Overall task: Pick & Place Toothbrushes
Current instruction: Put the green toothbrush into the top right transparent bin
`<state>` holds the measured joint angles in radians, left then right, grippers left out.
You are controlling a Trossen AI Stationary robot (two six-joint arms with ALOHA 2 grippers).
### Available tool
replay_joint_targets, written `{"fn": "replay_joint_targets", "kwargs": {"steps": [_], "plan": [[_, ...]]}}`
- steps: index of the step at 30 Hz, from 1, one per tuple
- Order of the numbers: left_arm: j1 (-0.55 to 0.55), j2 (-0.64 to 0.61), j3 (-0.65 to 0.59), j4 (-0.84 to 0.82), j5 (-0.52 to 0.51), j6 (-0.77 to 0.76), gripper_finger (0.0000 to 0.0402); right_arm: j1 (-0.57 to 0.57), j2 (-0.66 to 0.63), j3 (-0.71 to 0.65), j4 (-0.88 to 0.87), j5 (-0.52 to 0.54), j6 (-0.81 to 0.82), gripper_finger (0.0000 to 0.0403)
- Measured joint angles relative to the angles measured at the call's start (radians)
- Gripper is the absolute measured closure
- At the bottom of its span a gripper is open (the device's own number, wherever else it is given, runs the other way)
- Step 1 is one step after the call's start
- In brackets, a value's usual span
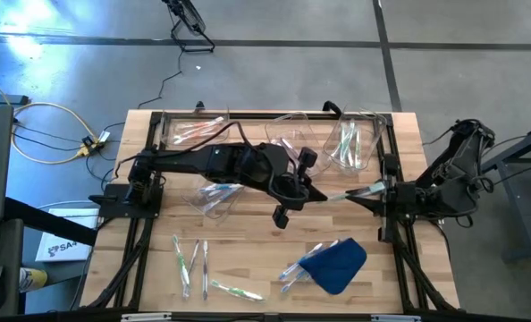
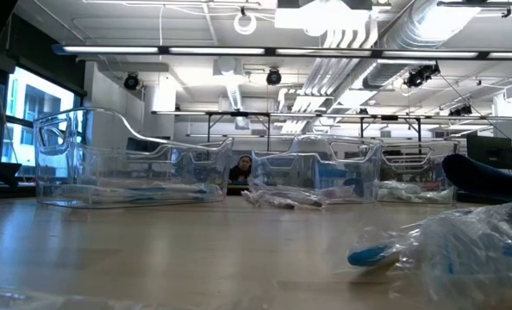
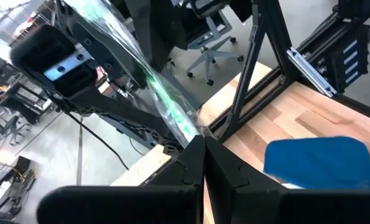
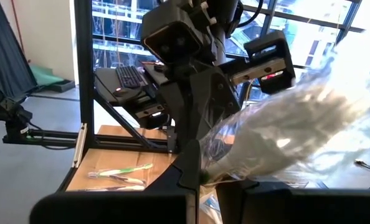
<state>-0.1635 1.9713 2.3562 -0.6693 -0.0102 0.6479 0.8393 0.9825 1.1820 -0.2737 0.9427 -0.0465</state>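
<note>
Wrapped toothbrush (image 1: 362, 191) spans left gripper (image 1: 324, 198) and right gripper (image 1: 379, 188) mid-table, clear plastic bins (image 1: 350, 143) behind, folded blue cloth (image 1: 341, 265) in front.

One slim whitish toothbrush with green accents, in a clear wrapper (image 1: 353, 192), hangs level above the table's right-centre. Four similar wrapped brushes, two of them green-and-white, lie scattered flat at the near left. More, apparently blue-accented, lie beside a blue cloth (image 1: 299, 266). Others rest in clear bins (image 1: 350, 143).
</note>
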Motion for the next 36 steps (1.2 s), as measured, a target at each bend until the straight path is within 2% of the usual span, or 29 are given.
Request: {"fn": "replay_joint_targets", "kwargs": {"steps": [5, 10, 16, 20, 24, 29, 33, 36], "plan": [[0.0, -0.001, -0.011, -0.005, -0.063, -0.001, 0.0401, 0.031, -0.003, 0.0, -0.009, 0.036, 0.005, 0.0385], [0.0, 0.001, -0.047, -0.039, -0.078, -0.026, 0.0401, 0.059, -0.003, 0.0, -0.061, 0.081, 0.048, 0.0385], [0.0, 0.001, -0.049, -0.037, -0.226, -0.076, 0.0401, 0.078, -0.021, 0.0, -0.138, 0.144, 0.122, 0.0385], [0.001, 0.001, -0.049, -0.039, -0.289, -0.076, 0.0401, 0.086, -0.027, 0.0, -0.204, 0.288, 0.18, 0.0385], [0.0, 0.001, -0.049, -0.044, -0.336, -0.042, 0.0401, 0.076, -0.037, 0.001, -0.332, 0.441, 0.344, 0.0385], [0.0, 0.001, -0.049, -0.1, -0.336, -0.028, 0.0401, -0.032, -0.049, 0.001, -0.498, 0.498, 0.55, 0.0385], [-0.008, 0.001, -0.049, -0.127, -0.336, -0.023, 0.0401, -0.143, -0.06, 0.001, -0.611, 0.464, 0.681, 0.0385], [-0.019, -0.002, -0.049, -0.127, -0.336, -0.017, 0.0401, -0.267, -0.064, 0.001, -0.702, 0.413, 0.77, 0.0385]]}}
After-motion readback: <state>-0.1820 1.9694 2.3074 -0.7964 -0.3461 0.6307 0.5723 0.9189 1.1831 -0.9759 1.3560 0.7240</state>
